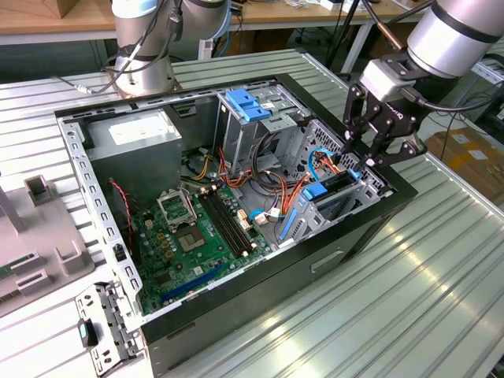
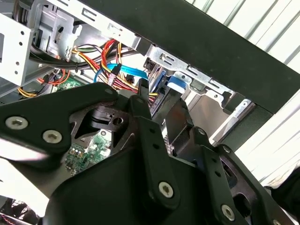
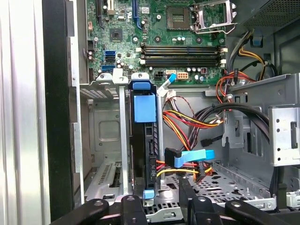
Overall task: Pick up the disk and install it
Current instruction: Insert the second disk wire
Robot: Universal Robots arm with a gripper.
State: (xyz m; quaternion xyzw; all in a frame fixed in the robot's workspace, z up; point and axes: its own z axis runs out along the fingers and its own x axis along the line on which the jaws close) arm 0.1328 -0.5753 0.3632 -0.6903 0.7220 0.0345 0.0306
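At the exterior view's right, the black gripper [image 1: 375, 150] hung just above the blue-railed black disk [image 1: 334, 191], seated edgewise in its cage; finger spread indiscernible. Probably rigid, weighty, fragile: rails suit gripping.

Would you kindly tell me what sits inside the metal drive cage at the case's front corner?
The disk stands on edge in the drive cage, blue rail facing up. The gripper hovers right above it. The cage's neighbouring slot looks empty. The disk's lower part and connectors are hidden by the cage.

Ribbed metal table [image 1: 441, 260] bears the open computer case [image 1: 315, 260]; grey fixture [image 1: 39, 236] alongside.
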